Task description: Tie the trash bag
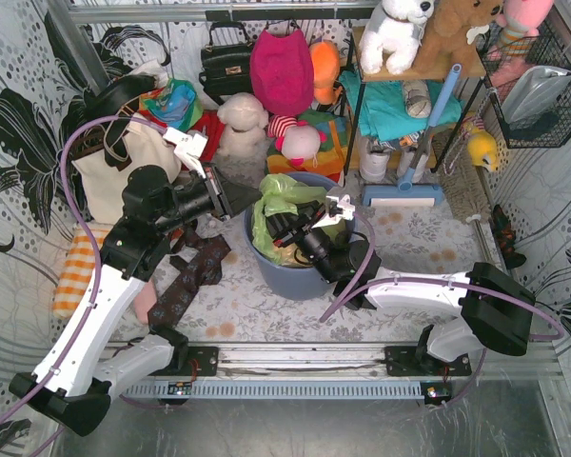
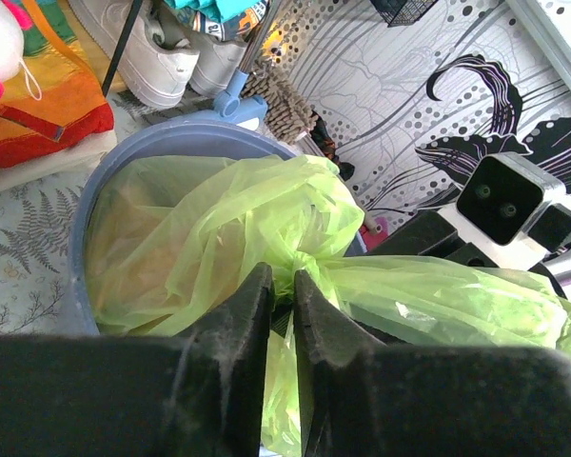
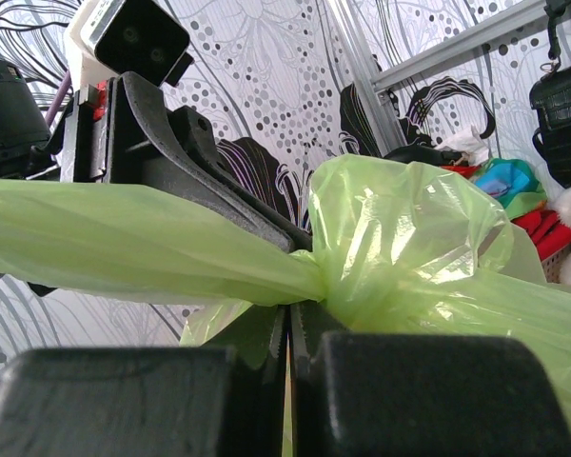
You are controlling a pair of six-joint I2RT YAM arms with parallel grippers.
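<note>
In the blue-grey bin [image 1: 295, 274], the trash bag [image 1: 284, 195] is stretched, loosely knotted, between two arms.
From above, the left gripper [image 1: 225, 200] and the right gripper [image 1: 335, 209] are seen at its mouth. In the left wrist view, jaws stand nearly together at the knot [image 2: 305, 265]; a grip cannot be told. In the right wrist view, jaws are clamped on film beside a taut tail [image 3: 124, 238]. The film is judged light, limp, slippery and easily torn; hold is best taken on the bunched tails, close to the knot.

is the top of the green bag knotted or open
Knotted, it seems: the trash bag is cinched into a bunch above the bin, left gripper slightly open and right gripper pinching plastic there.
</note>
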